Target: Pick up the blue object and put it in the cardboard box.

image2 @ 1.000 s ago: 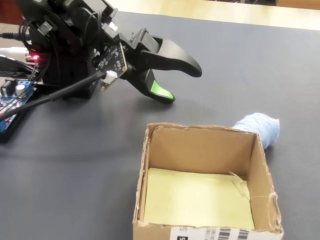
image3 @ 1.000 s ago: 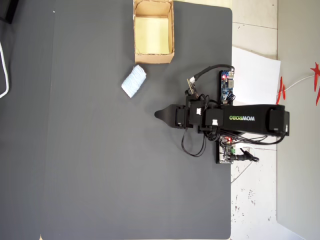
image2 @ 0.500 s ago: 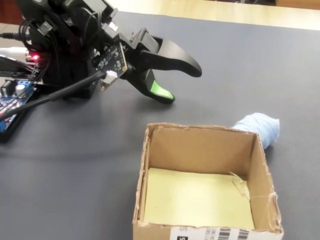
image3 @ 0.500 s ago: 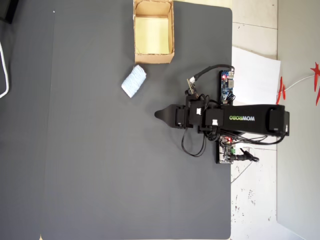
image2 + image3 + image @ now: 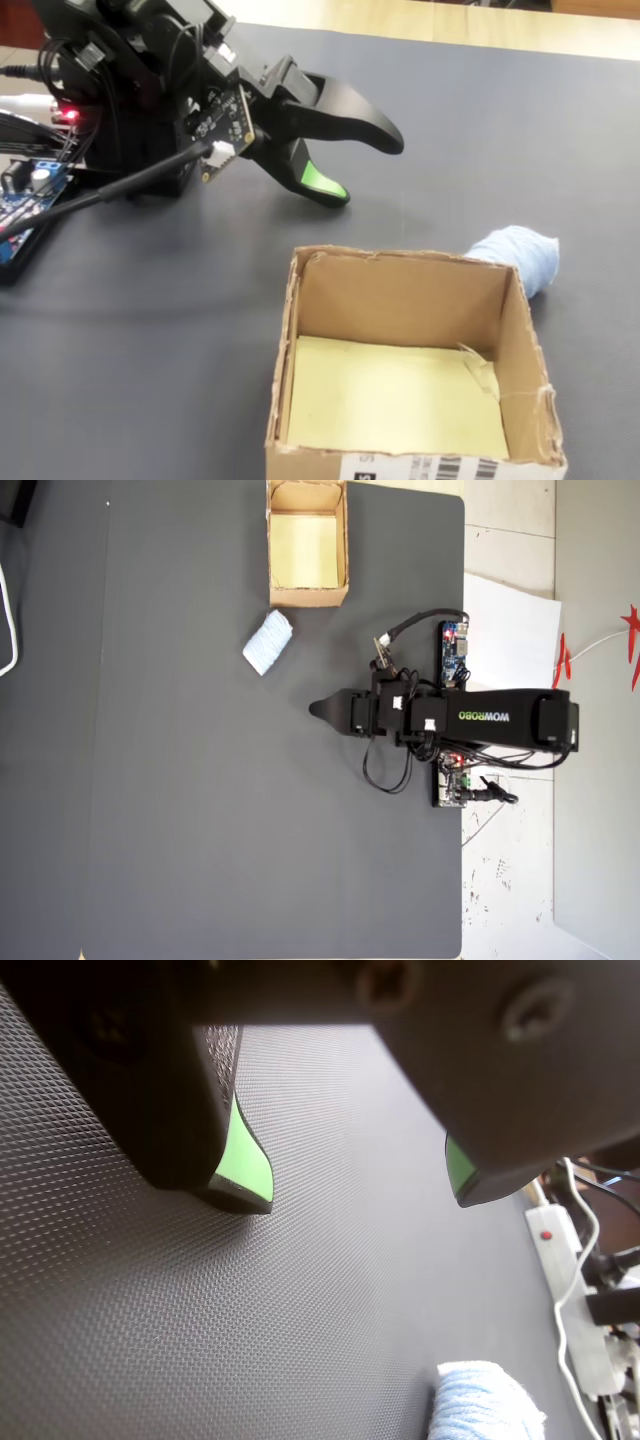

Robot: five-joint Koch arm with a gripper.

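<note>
The blue object (image 5: 485,1400) (image 5: 518,252) (image 5: 268,642) is a pale blue, thick roll of wound yarn lying on the dark mat. It rests just beside a corner of the cardboard box (image 5: 400,264) (image 5: 307,596), whose pale yellow floor holds nothing. My gripper (image 5: 357,1198) (image 5: 365,170) (image 5: 320,709) hovers low over bare mat, open, with nothing between its green-padded fingers (image 5: 245,1165). In the wrist view the roll sits at the bottom right, well off the jaw line. In the overhead view the gripper tip lies to the right of the roll and below it.
A white power strip (image 5: 560,1250) with cables runs along the mat's right edge in the wrist view. Circuit boards (image 5: 455,652) (image 5: 25,205) and wiring flank the arm's base. White paper (image 5: 510,620) lies off the mat beside the base.
</note>
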